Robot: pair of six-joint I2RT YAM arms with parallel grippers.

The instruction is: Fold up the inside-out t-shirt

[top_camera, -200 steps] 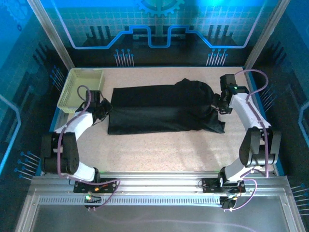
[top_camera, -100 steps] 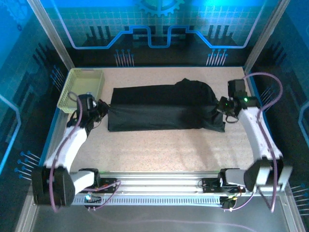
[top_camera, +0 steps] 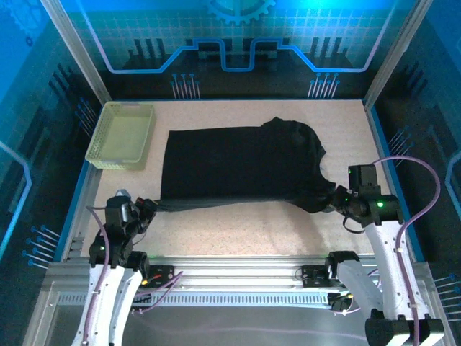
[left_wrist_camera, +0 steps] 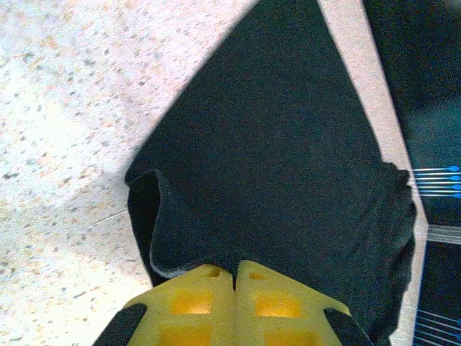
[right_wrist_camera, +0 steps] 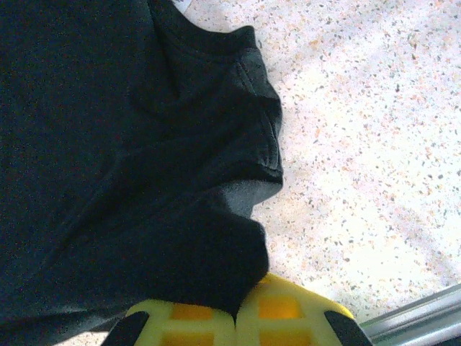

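Here, one t-shirt was clamped at its near corners by the left gripper and the right gripper; one basket was seen nearby.

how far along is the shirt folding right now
Early to midway, I'd judge. Done: the t-shirt is spread as one wide band across the table, its near edge held up. In hand: the left gripper and right gripper are each shut on a near corner. Left: folding it down into a compact stack.
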